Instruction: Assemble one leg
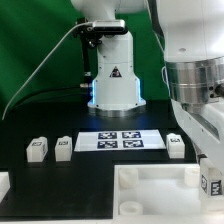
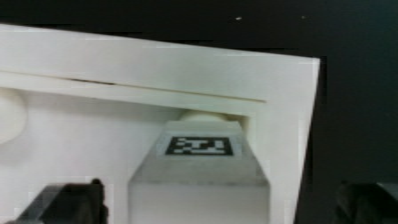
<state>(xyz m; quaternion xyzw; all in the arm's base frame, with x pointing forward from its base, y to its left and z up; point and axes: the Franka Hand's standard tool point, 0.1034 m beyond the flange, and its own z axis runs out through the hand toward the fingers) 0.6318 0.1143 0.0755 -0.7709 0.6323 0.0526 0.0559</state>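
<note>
Judging from the wrist view, one leg [image 2: 199, 165] already stands against the panel [image 2: 107, 70], between the fingers of the claw [image 2: 224, 204], which is wide open and holds nothing; whether it is fastened I cannot tell. Only the exterior view shows three spare legs [image 1: 63, 145] on the table [image 1: 70, 172] beyond the panel

Bright light is washing out the white panel [image 2: 160, 70] in the blurry wrist view, shadow falling along its rim; the exterior view is looking soft, grainy.
</note>
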